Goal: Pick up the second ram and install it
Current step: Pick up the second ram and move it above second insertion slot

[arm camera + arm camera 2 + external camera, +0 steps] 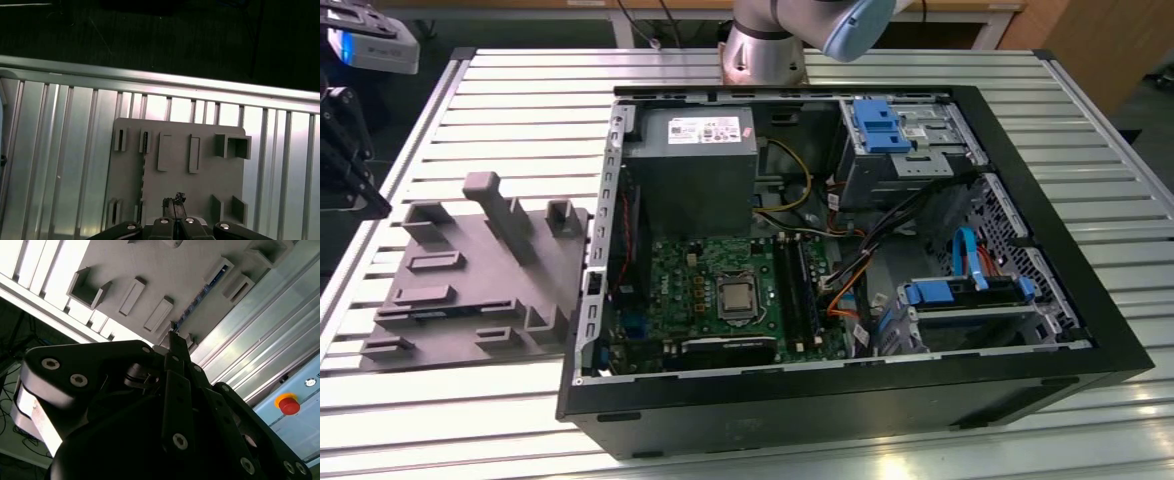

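Pressed together and holding nothing, the tool (174, 202) points down over the near edge of a grey fixture plate (200, 172) in the first wrist view. Its two black fingertips (169, 204) meet with barely a seam between them. In the second wrist view the same black linkage narrows to a closed tip above the plate's raised slots.

The second ram (144, 170) stands on its thin edge in the plate, its ends set into two small slotted holders, with a row of small chips showing along it. It lies beside the fingertips, apart from them and untouched.

In the exterior view the arm (767, 45) rises from the far edge of the counter (520, 120), a top of ribbed aluminium slats, and reaches up out of the picture. The plate, with its grey posts, lies flat toward the exterior view's left. An open black computer case (854, 405) lies on its side next to it, showing the green motherboard (700, 300), a grey power supply (687, 170) and blue drive brackets (881, 125).

A red push button (289, 404) sits on a pale panel past the slats in the second wrist view. Beyond the counter's edge the floor is dark.
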`<state>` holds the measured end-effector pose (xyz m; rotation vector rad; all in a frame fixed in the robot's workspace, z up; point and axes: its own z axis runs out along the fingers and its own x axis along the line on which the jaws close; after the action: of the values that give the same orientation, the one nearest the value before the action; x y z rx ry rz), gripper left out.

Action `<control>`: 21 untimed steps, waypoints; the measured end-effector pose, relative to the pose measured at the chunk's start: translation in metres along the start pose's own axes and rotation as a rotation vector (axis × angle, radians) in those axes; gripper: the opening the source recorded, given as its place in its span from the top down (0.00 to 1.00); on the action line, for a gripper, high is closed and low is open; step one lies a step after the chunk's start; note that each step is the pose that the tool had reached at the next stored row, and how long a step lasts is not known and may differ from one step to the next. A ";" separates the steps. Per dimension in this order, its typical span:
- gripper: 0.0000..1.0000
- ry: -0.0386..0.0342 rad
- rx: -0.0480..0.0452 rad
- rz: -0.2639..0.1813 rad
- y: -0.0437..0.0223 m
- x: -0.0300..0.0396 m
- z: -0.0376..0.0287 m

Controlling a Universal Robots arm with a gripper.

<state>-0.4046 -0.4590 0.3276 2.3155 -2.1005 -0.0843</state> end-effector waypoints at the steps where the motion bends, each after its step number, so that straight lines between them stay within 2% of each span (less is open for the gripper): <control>1: 0.89 0.0000 0.0000 0.000 0.0000 0.0000 0.0002; 21: 0.89 0.0000 0.0001 0.000 -0.0002 0.0013 0.0070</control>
<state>-0.4046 -0.4602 0.3205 2.3157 -2.1004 -0.0842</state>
